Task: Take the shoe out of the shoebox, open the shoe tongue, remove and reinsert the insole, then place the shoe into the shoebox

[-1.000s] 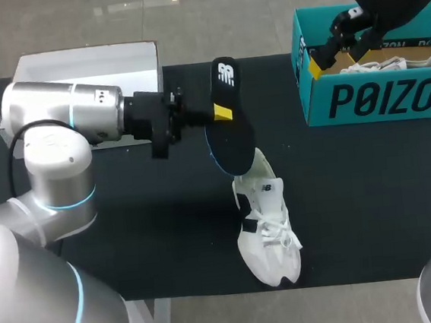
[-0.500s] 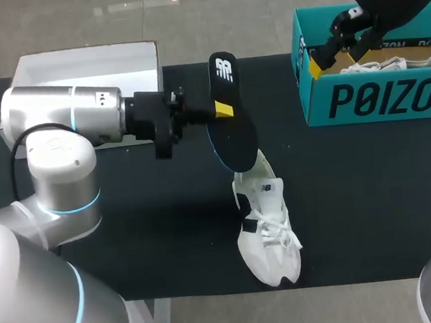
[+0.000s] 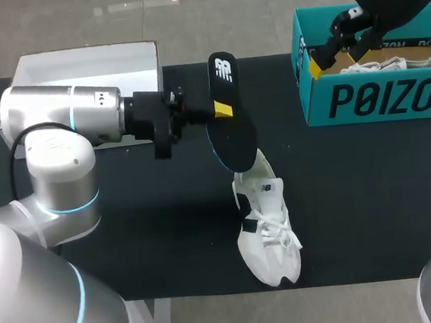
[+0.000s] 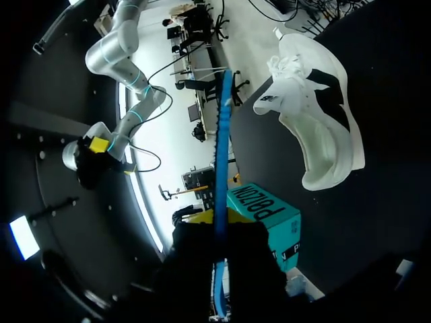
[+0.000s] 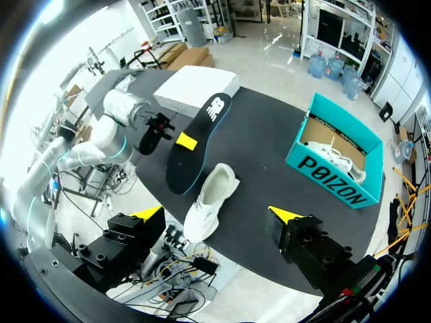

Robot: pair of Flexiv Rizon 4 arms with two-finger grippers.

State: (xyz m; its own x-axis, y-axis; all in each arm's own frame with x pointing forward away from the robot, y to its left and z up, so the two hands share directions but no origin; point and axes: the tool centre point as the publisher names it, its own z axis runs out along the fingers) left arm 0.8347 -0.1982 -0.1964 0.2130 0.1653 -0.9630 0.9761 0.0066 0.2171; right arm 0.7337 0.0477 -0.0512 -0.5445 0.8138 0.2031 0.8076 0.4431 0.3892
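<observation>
My left gripper (image 3: 222, 111) is shut on a black insole with a blue edge (image 3: 230, 129) and holds it on edge above the table. The insole's lower end hangs just over the heel opening of the white shoe (image 3: 266, 229), which lies on the black table. In the left wrist view the insole (image 4: 221, 155) runs edge-on out from between the fingers, with the shoe (image 4: 316, 114) beside it. My right gripper (image 3: 332, 43) hangs open high over the left end of the teal shoebox (image 3: 377, 96). From that gripper (image 5: 217, 213) the insole (image 5: 195, 145), shoe (image 5: 209, 202) and shoebox (image 5: 337, 182) all lie far below.
A white box (image 3: 88, 65) sits at the table's back left, behind my left arm. Something white with laces (image 3: 382, 63) lies inside the teal shoebox. The table (image 3: 371, 192) is bare between the shoe and the right edge.
The left gripper shifted slightly with the insole, tipping its top end a little to the left, then stayed still. The right arm and the shoe have not moved.
</observation>
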